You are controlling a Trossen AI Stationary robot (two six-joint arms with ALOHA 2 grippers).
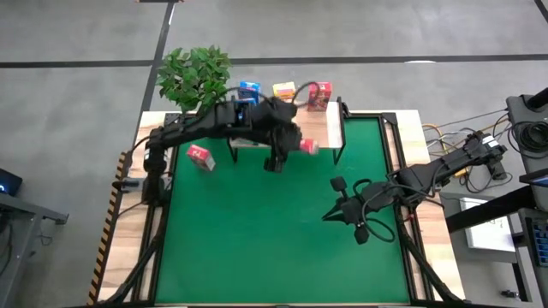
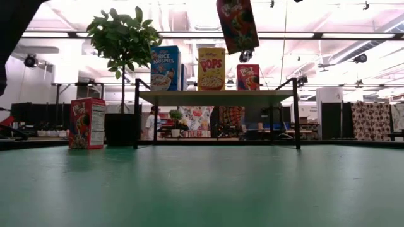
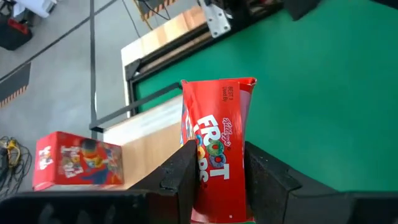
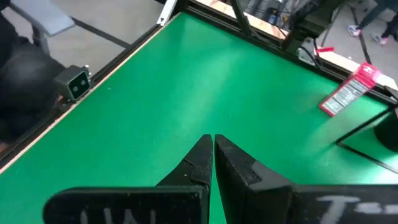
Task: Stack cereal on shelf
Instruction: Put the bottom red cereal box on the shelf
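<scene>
My left gripper (image 1: 295, 147) is shut on a red cereal box (image 3: 217, 124), held high over the green mat (image 1: 274, 231) just in front of the shelf (image 2: 218, 96). In the low view the held box (image 2: 237, 25) is above shelf height. A blue box (image 1: 248, 90), a yellow box (image 1: 283, 90) and a red box (image 1: 318, 96) stand upright on the shelf board. Another red box (image 1: 201, 156) stands on the mat at the left. My right gripper (image 4: 213, 152) is shut and empty over the mat's right part. My left gripper pinches the red box's broad front and back between its two fingers (image 3: 186, 171), a narrow side facing my wrist camera. The fingers come slanting from the table's left. The box sticks out beyond the fingertips, tilted and lifted clear of mat and shelf.
A potted plant (image 1: 195, 75) stands at the shelf's left end. The shelf's black legs (image 2: 297, 116) stand on the mat's far part. Black rails (image 1: 398, 171) border the mat. Cables and gear (image 1: 488, 154) lie off the table's right side.
</scene>
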